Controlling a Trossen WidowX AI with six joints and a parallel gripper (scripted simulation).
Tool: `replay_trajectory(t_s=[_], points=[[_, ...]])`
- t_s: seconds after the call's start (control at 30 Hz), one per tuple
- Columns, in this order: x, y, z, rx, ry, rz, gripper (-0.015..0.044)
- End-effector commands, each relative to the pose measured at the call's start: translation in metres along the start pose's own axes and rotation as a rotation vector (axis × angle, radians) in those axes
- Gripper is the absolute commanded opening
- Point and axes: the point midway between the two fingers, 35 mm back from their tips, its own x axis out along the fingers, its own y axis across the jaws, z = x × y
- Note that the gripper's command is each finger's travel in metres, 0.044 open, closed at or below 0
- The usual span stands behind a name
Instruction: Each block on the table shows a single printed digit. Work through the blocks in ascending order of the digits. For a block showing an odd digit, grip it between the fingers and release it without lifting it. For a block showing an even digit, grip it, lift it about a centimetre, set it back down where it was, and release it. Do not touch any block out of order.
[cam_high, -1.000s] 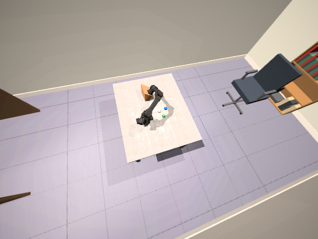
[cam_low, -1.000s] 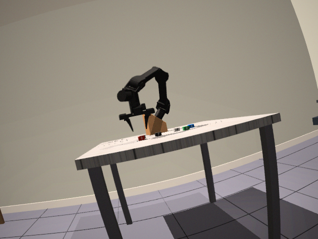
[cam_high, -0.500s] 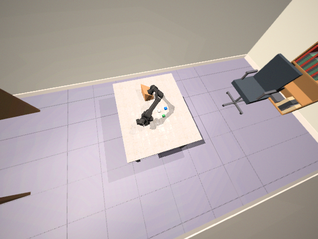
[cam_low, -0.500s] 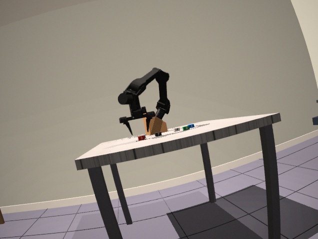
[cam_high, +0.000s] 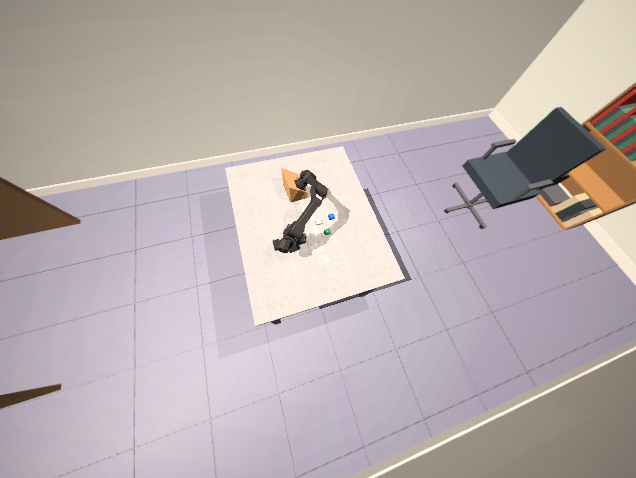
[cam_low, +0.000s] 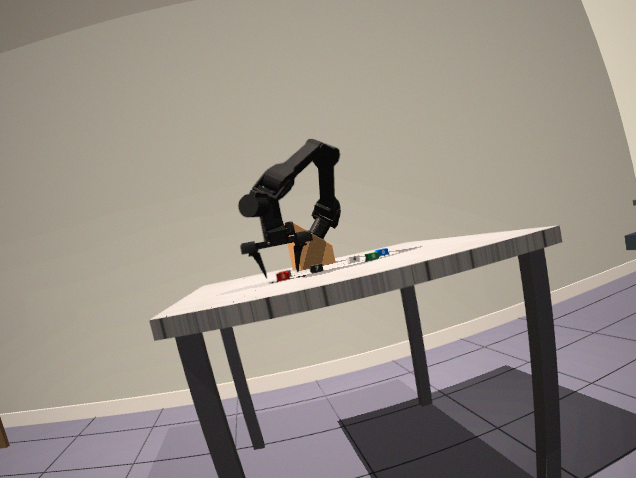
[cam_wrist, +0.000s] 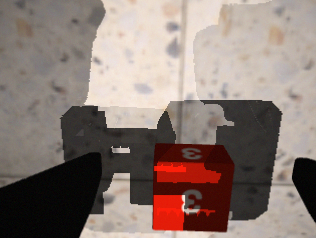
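A red block (cam_wrist: 192, 200) (cam_low: 283, 276) showing the digit 3 stands on the table (cam_high: 318, 287) (cam_low: 205, 303). My gripper (cam_wrist: 196, 165) (cam_low: 281, 273) is open around it, one finger on each side in the wrist view, with gaps between the block and both fingers. In the top view the arm hides the red block. A black block (cam_low: 316, 268) stands a little to the right of the gripper in the exterior view. A white block (cam_low: 353, 259) (cam_high: 318, 222), a green block (cam_low: 372, 255) (cam_high: 327, 231) and a blue block (cam_low: 382, 251) (cam_high: 331, 216) stand further right. Their digits are too small to read surely.
An orange-brown wedge-shaped object (cam_high: 291, 186) (cam_low: 323, 252) stands on the table beside the arm's base. The black block is the nearest neighbour to the open fingers. An office chair (cam_high: 501, 174) and a bookshelf (cam_high: 601, 179) are off to the right, away from the table.
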Motion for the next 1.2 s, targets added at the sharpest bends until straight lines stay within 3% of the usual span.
replay_trajectory(t_s=[0.0, 0.27, 0.8, 1.17], points=[[0.005, 0.0003, -0.002, 0.008, 0.004, 0.009, 0.0321], [0.005, 0.0003, -0.002, 0.008, 0.004, 0.009, 0.012], [0.005, 0.0003, -0.002, 0.008, 0.004, 0.009, 0.012], [0.005, 0.0003, -0.002, 0.008, 0.004, 0.009, 0.04]])
